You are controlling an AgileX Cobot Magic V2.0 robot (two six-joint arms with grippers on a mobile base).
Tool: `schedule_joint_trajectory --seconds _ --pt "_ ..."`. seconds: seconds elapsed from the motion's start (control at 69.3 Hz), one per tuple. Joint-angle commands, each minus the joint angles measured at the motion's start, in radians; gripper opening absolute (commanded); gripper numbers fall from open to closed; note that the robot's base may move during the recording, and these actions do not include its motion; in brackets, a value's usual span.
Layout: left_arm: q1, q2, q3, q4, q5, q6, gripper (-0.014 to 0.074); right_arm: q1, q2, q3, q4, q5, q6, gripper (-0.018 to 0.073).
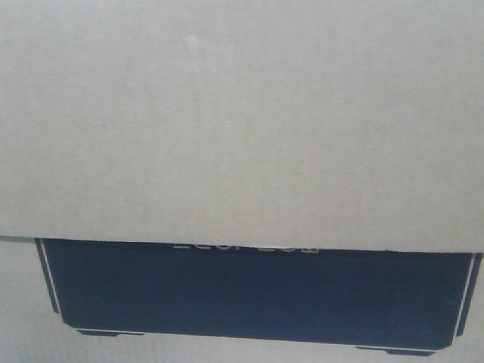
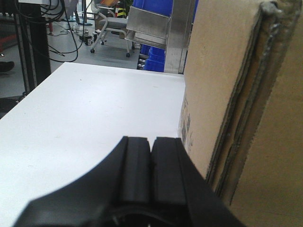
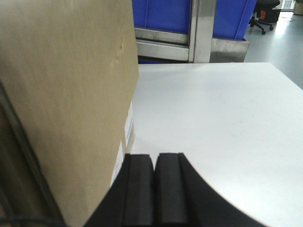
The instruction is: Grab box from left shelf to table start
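I see the cardboard box (image 2: 236, 94) on the white table (image 2: 94, 109), flanked by my left gripper (image 2: 151, 161) and right gripper (image 3: 154, 179), both pinched closed, empty.

Grey floor (image 2: 71, 52), wheeled office chair (image 2: 111, 28), dangling black cables (image 2: 52, 28), dark chair (image 3: 265, 14)

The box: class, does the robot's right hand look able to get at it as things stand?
Probably yes. The right hand, shut, sits right beside the box above the table, with nothing visible between them.
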Motion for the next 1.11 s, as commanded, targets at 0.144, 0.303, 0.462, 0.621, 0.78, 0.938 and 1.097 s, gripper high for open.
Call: schedule_joint_trajectory --seconds 0.144,0.303,0.462,0.621,0.78,0.938,1.097 --pt "0.001 -0.016 -0.006 -0.007 -0.094 0.006 -0.01 -0.001 -0.006 0.034 -0.004 -0.178 0.005 0.0057" --pt "0.001 -0.016 -0.006 -0.007 -0.094 0.006 -0.01 -0.001 -0.006 0.034 -0.004 -0.178 0.005 0.0057" --pt "0.001 -0.016 -0.006 -0.007 -0.094 0.006 -0.01 -0.001 -0.006 0.034 -0.004 -0.177 0.005 0.0057" --pt "0.001 -0.016 -0.006 -0.007 -0.094 0.006 -0.01 -0.001 -0.006 0.034 -0.004 -0.177 0.005 0.0057" --pt "0.001 -0.016 -0.006 -0.007 -0.094 0.006 -0.01 -0.001 -0.006 0.034 -0.004 -0.177 0.005 0.0057" --pt "0.001 -0.016 -0.006 -0.007 -0.094 0.006 -0.01 -0.001 -0.006 0.034 -0.004 -0.177 0.005 0.0057" --pt "0.001 -0.016 -0.006 -0.007 -0.094 0.006 -0.01 -0.001 -0.006 0.034 -0.004 -0.177 0.005 0.0057"
